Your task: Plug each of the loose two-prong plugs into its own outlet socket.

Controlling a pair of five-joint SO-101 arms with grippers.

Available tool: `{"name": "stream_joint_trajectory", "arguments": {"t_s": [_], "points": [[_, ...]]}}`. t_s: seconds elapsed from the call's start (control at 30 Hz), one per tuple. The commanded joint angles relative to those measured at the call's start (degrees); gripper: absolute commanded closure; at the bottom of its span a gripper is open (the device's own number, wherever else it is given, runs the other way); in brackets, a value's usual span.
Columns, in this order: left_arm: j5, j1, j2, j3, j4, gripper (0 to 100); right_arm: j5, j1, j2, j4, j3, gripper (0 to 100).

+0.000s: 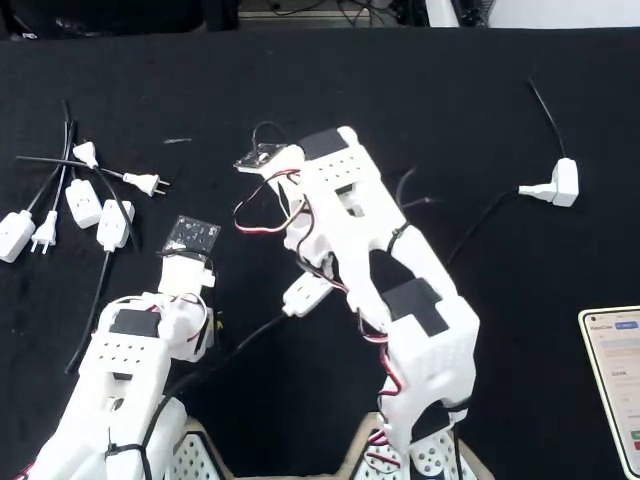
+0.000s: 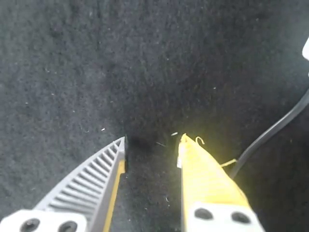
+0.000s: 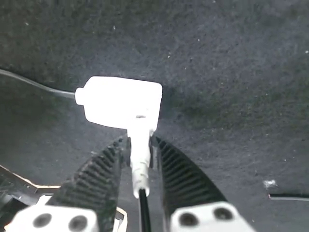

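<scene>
1 white plug (image 3: 140, 150) against white socket (image 3: 120, 103) mid-table, 1 mated pair (image 1: 560, 185) at right — loose plugs (image 1: 147, 183), sockets (image 1: 83, 203) at left

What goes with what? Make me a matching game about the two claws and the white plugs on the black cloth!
Things:
1. grey-and-yellow left claw
2. black ribbed right claw
3. bunch of loose white plastic plugs and sockets
4. white plastic plug-and-socket pair with a black cord

States:
A. lying alone far on the robot's right
B. open over bare black cloth
C. shut on a small white plastic plug
D. lying together on the robot's left

Pairs: 1-B; 2-C; 3-D; 4-A
</scene>
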Motion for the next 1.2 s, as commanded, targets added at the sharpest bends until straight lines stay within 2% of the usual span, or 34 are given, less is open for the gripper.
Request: {"name": "stream_joint_trajectory", "arguments": {"t_s": [0.0,1.0,1.17], "points": [[-0.44,-0.4,-1.14,-0.66,0.62,81,-0.35,-1.41,-0.48,2.46,-4.97,98.8],[-0.44,-0.75,-1.14,-0.66,0.62,81,-4.04,-3.96,-0.48,2.55,-1.8,98.8],[-0.44,-0.75,-1.14,-0.66,0.62,81,-3.96,-3.87,-4.88,-3.96,6.55,98.8]]}}
